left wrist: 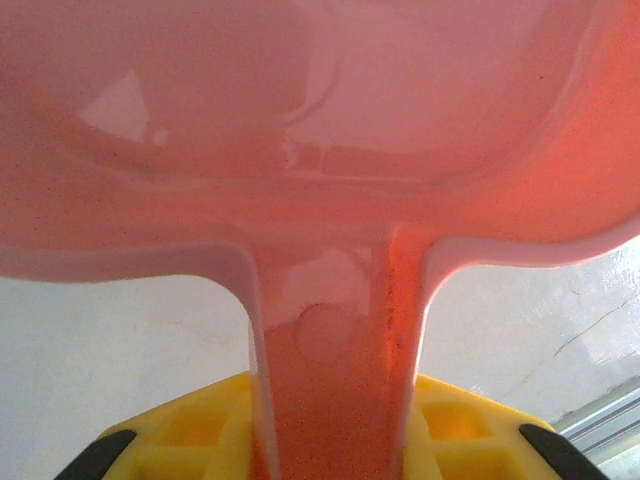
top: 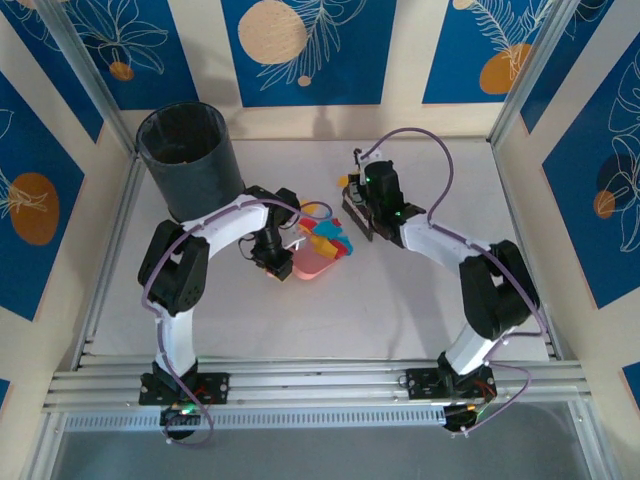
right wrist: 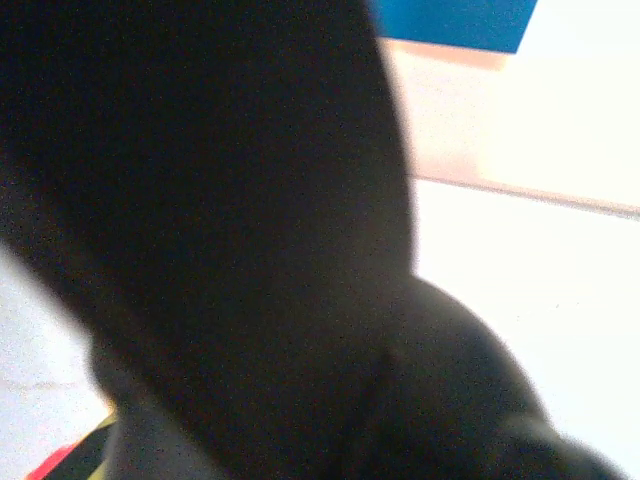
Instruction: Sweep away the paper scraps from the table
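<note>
Likely, with the left pincer (top: 274,258) clamped on the dustpan (top: 314,266) handle and the paper scraps (top: 325,240) heaped just ahead of it, any tilt, or a nudge from the right pincer (top: 354,197) clenched on the dark brush (top: 358,222), could spill them onto the table (top: 330,325).

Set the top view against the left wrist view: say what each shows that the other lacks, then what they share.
Top view adds: the black bin and the coloured paper scraps heaped in the dustpan. Left wrist view adds: the left gripper shut on the dustpan's handle, yellow fingers either side. Shared: the pink dustpan and the pale table.
</note>
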Action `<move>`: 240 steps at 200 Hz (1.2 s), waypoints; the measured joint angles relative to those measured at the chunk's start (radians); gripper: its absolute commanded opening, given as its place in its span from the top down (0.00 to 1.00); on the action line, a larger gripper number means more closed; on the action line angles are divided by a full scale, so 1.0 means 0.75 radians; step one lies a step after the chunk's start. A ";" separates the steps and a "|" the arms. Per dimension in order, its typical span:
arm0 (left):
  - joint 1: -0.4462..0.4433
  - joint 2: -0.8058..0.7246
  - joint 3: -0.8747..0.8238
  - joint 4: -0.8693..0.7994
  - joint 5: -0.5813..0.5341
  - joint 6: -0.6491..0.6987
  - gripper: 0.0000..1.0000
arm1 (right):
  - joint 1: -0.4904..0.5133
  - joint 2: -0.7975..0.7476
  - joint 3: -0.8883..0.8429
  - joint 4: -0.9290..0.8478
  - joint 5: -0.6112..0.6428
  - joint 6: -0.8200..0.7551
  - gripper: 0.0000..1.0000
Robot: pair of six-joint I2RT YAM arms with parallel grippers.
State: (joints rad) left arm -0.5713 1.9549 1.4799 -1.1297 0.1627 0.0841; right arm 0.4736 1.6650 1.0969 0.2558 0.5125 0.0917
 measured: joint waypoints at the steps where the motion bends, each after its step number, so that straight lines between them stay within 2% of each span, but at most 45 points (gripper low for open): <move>1: 0.000 0.000 0.000 0.000 0.000 0.000 1.00 | 0.000 0.003 0.003 0.002 0.001 -0.002 1.00; 61: 0.001 0.002 0.002 0.001 0.002 0.001 1.00 | 0.035 0.044 0.022 0.042 -0.022 -0.024 1.00; 122: 0.002 0.042 0.028 0.012 0.027 0.001 1.00 | 0.118 -0.023 -0.052 0.046 -0.105 0.023 1.00; 240: 0.002 0.056 0.049 0.020 0.050 0.000 1.00 | 0.181 -0.126 -0.090 -0.093 -0.241 0.084 1.00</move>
State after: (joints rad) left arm -0.5697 1.9968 1.5169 -1.1149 0.2005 0.0841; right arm 0.6090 1.5703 1.0298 0.1860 0.3317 0.1547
